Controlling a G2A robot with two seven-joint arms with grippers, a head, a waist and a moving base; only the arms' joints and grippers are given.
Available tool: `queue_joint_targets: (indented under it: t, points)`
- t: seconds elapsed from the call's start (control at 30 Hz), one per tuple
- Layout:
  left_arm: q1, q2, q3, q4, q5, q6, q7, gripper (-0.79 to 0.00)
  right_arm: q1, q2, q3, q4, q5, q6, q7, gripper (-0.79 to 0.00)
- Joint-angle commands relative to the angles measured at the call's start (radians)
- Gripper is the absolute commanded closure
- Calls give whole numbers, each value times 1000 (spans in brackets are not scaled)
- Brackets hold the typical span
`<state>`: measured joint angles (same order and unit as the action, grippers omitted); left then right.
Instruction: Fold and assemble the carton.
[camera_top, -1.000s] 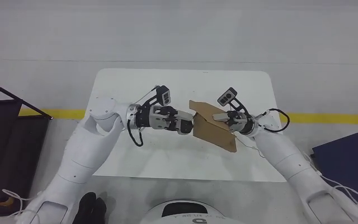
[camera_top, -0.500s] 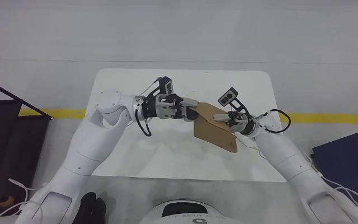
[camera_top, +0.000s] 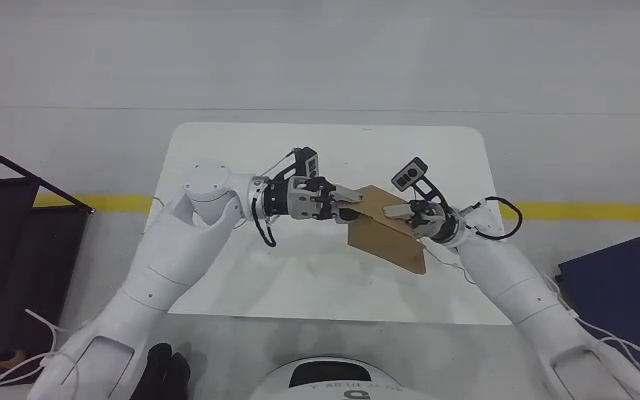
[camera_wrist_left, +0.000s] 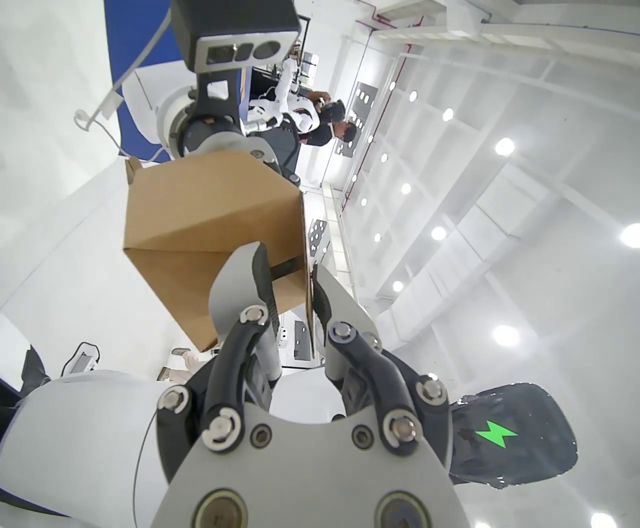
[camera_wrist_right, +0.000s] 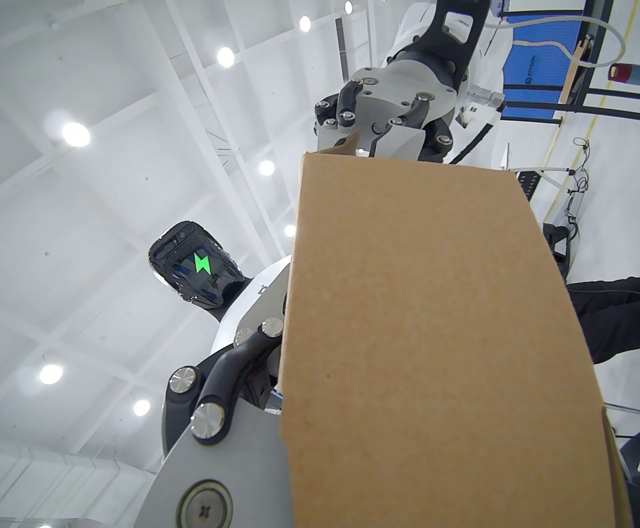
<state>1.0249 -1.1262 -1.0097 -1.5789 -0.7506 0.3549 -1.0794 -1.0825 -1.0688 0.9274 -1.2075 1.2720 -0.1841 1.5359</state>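
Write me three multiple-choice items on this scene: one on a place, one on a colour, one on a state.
1. Where is the carton?
A. lying on the floor
B. inside a bin
C. held up between the left gripper and the right gripper

2. What colour is the table?
A. white
B. green
C. black

3. The right gripper is:
A. open, well away from the carton
B. shut on the carton
C. holding a cup

Answers: 1 C, the top view shows the carton between both grippers. 2 A, the tabletop is white. 3 B, it grips the carton's edge and the carton is raised.
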Motion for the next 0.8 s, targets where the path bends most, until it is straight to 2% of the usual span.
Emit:
queue_joint_targets:
  t: [0.0, 0.2, 0.57, 0.77]
  points:
    - [1, 4, 0, -8, 19, 15, -15, -169, -1, 0, 1, 0, 1, -1, 0, 0]
    - [-23, 16, 15, -52, 116, 101, -62, -185, -7, 3, 12, -23, 4, -12, 0, 0]
    - [-76, 35, 4, -106, 156, 253, -120, -215, -32, 12, 40, -57, -8, -12, 0, 0]
    - [-83, 49, 2, -110, 136, 275, -111, -252, -39, 15, 46, -82, -27, -6, 0, 0]
